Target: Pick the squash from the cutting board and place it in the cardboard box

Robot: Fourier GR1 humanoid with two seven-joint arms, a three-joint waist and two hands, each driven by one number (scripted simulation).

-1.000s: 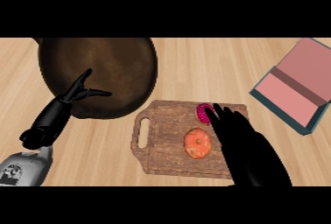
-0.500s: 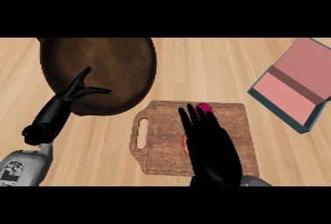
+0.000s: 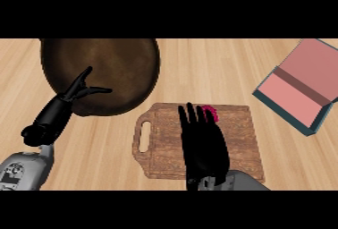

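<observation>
The step in hand is the reach for the grasp. The black right hand (image 3: 203,143) lies over the middle of the brown wooden cutting board (image 3: 244,134), fingers straight and close together, pointing away from the robot, with nothing visibly in its hold. The squash does not show; it most likely lies on the board beneath that palm, though this cannot be confirmed. A small magenta thing (image 3: 210,110) peeks out at the fingertips, too hidden to name. The open cardboard box (image 3: 297,89), pink inside with teal walls, sits on the pale wooden counter (image 3: 198,62) to the right, apart from the board. The left hand (image 3: 76,91) rests open over the edge of a large dark brown round dish (image 3: 119,62). Next, the right hand's fingers must curl round the squash before any lift; then comes a carry to the right, over the box's near wall.
</observation>
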